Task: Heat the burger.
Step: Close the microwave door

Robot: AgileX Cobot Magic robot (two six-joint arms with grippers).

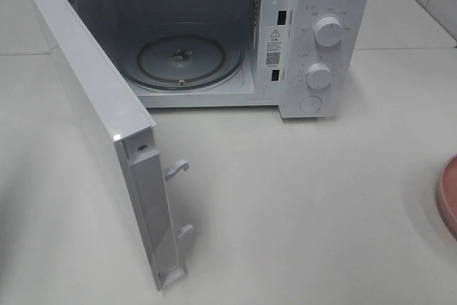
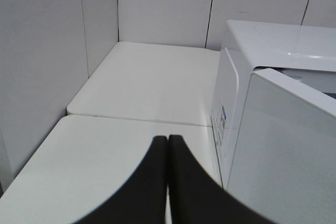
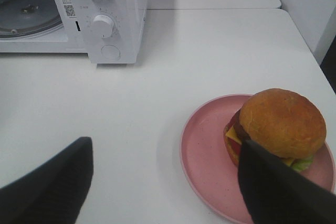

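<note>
A white box-shaped microwave oven (image 1: 314, 41) stood at the back of the white table (image 1: 300, 205), its hinged white door (image 1: 107, 133) swung open toward the front left. Inside the cavity lay a round clear glass turntable (image 1: 182, 58). Two round white control knobs (image 1: 327, 32) sat one above the other on the panel right of the cavity, with a round button below them. To the right and nearer the front lay a round pink plate (image 3: 210, 156), at the table's right edge in the high view. On it, toward one side, sat the tall burger with golden-brown bun (image 3: 281, 124).
</note>
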